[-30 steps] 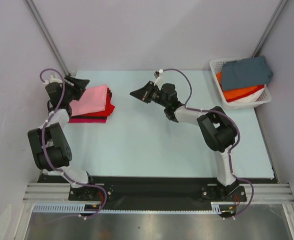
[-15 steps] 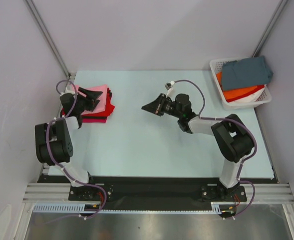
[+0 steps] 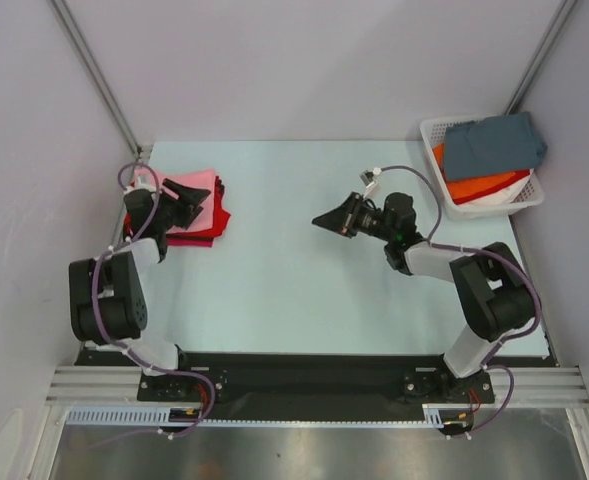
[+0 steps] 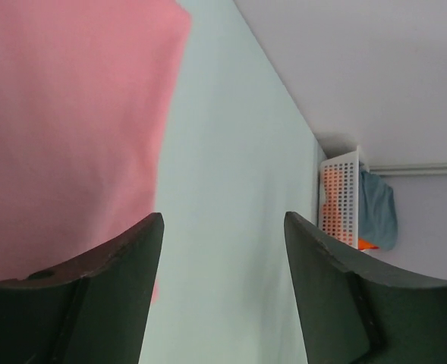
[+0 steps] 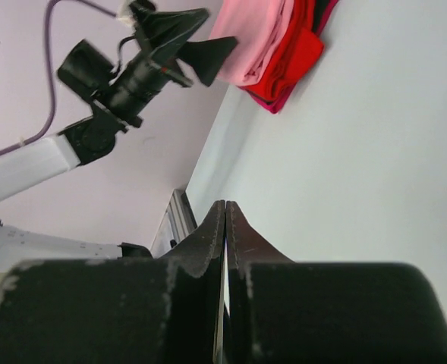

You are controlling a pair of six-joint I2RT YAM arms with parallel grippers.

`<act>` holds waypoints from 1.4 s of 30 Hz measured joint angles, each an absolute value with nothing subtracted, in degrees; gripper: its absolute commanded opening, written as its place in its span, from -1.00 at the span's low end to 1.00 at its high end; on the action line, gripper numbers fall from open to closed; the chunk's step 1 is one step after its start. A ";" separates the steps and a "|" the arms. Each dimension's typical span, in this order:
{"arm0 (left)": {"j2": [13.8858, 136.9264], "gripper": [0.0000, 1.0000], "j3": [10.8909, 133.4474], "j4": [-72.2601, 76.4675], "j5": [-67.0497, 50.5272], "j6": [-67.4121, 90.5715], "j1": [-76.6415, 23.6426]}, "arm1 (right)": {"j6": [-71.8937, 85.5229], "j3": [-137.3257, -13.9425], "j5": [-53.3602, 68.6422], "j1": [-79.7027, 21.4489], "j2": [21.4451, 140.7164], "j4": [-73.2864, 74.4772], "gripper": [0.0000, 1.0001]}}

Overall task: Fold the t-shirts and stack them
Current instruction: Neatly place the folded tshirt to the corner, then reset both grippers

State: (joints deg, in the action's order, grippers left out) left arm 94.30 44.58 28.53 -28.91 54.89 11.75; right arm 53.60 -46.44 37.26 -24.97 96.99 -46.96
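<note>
From above, I see the folded stack at 10 o'clock on the table [image 3: 294, 290]: pink t-shirt [image 3: 200, 176] on top, red t-shirt [image 3: 218, 215] under it, magenta t-shirt [image 3: 182, 241] showing at the near edge. My left gripper [image 3: 200, 194] hangs over the pink one, jaws spread, nothing in them. My right gripper [image 3: 319, 219] is mid-table, pointing toward 9 o'clock, jaws clenched on nothing. White basket [image 3: 429, 130] at 2 o'clock holds a grey-blue t-shirt [image 3: 494, 142] lying over an orange t-shirt [image 3: 479, 186].

Left wrist view: both fingers [image 4: 117, 288] stand apart at 6 o'clock. Pink cloth fills the 10 o'clock side and runs behind the left finger; can't tell if it touches. Bare table shows between the fingers. Basket is far off at 3 o'clock, grey-blue cloth just past it.

Right wrist view: jaws pressed flat together, empty, over bare table. Stack sits at 1 o'clock, pink over red, magenta sliver lowest. Left gripper is at 11 o'clock above the stack's edge, jaws spread.
</note>
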 measured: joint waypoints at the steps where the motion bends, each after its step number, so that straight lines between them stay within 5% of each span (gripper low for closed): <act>1: 92.18 0.42 44.82 26.57 -28.29 53.87 11.05 | 53.34 -45.36 38.06 -23.64 95.64 -46.87 -0.95; 9: 67.55 0.48 43.00 17.63 -19.35 44.95 -4.34 | 46.09 -37.93 36.71 -16.43 77.95 -35.18 -0.90; 17: 50.43 0.60 31.24 11.97 -11.29 40.42 -17.85 | 31.92 -33.41 18.87 -16.32 51.96 -12.21 -0.93; 20: 46.89 0.79 26.50 10.22 -9.28 38.98 -20.18 | 29.50 -28.60 12.51 -16.05 42.94 -6.63 -0.76; 23: 43.55 1.00 22.17 7.84 -7.03 36.64 -22.41 | 28.03 -23.44 7.60 -15.99 34.15 -0.43 -0.27; 24: 42.63 0.99 21.26 6.79 -6.31 35.99 -22.72 | 27.55 -22.11 6.22 -15.97 31.35 2.04 0.16; 26: 39.99 1.00 19.33 4.56 -4.69 34.52 -23.14 | 27.22 -19.99 4.21 -15.94 26.06 6.20 0.60; 32: 30.04 1.00 14.15 0.64 -0.32 30.94 -23.18 | 28.60 -15.70 -1.91 -15.90 18.41 11.03 0.87; 42: 24.08 1.00 9.65 -0.86 2.63 29.98 -23.20 | 33.63 -13.89 -8.78 -15.90 21.04 13.30 0.98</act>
State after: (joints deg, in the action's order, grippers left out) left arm 24.08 9.65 -0.86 2.63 29.98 -23.20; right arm 33.63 -13.89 -8.78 -15.90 21.04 13.30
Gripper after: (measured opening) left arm 0.996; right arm 0.990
